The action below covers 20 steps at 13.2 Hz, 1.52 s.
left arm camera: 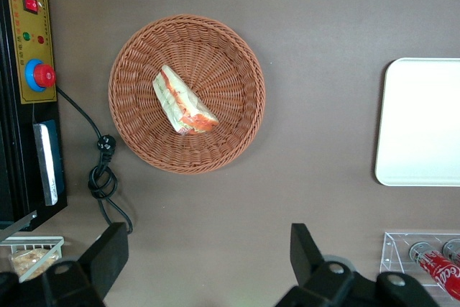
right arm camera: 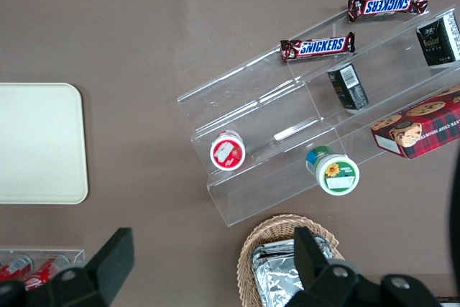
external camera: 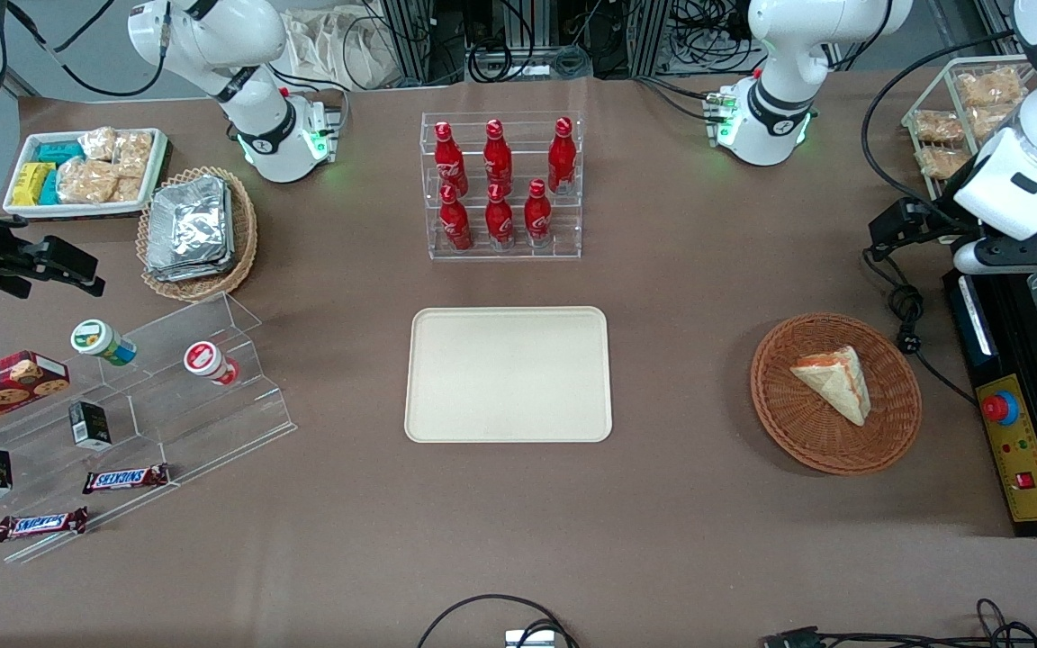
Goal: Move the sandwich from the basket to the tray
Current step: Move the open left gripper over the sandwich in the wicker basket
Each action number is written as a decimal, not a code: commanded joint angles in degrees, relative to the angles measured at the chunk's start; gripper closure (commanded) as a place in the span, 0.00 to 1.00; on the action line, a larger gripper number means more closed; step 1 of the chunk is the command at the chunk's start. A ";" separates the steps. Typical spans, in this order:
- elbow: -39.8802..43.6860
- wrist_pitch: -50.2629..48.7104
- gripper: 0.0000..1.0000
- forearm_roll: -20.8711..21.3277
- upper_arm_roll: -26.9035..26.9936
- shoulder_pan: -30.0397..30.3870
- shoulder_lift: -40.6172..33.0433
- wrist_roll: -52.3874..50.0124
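The sandwich [external camera: 834,382] [left arm camera: 183,102], a pale bread wedge with orange-red filling along one edge, lies in the round reddish-brown wicker basket [external camera: 770,396] [left arm camera: 237,55]. The basket stands toward the working arm's end of the table. The cream tray [external camera: 508,373] [left arm camera: 424,120] sits flat mid-table with nothing on it. My left gripper [external camera: 1014,256] [left arm camera: 207,239] hangs high over the table, farther from the front camera than the basket and off to its side. It is open wide, with only bare table between its fingers.
A black control box with a red emergency button [external camera: 1000,407] and a coiled cable [external camera: 906,315] lie beside the basket. A wire crate of bagged snacks [external camera: 969,108] stands near the arm. A clear rack of red bottles [external camera: 502,184] stands farther back than the tray.
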 commanded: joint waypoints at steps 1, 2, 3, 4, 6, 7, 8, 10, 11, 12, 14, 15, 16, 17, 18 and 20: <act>0.84 -0.86 0.00 -0.55 -0.08 0.03 0.32 -2.06; 0.66 -0.86 0.00 -0.03 -0.08 -0.06 0.32 -2.68; -0.03 -0.08 0.00 -0.46 0.35 0.03 0.66 -2.94; -1.08 2.10 0.00 0.15 0.62 0.11 1.63 -2.95; -4.95 6.06 0.00 0.59 0.80 0.46 1.55 -3.03; -5.92 6.95 0.00 0.59 2.28 0.55 1.63 -3.64; -6.10 7.57 0.00 0.59 3.68 0.47 2.51 -5.65; -6.28 9.06 0.00 0.59 6.14 0.21 6.27 -14.59; -6.37 9.94 0.00 0.59 6.33 0.12 7.77 -20.12; -6.72 10.82 0.00 0.59 6.33 0.12 9.44 -26.00; -7.94 13.89 0.00 0.68 6.33 0.12 12.60 -33.33; -8.56 16.17 0.00 0.68 6.33 0.12 14.36 -35.18; -11.18 20.45 0.00 0.68 6.33 0.12 14.99 -36.25; -13.90 24.67 0.00 0.68 6.33 0.12 14.99 -37.74; -16.36 27.76 0.00 0.68 6.25 0.12 15.17 -39.40; -19.71 33.30 0.00 0.68 6.33 0.03 16.74 -42.04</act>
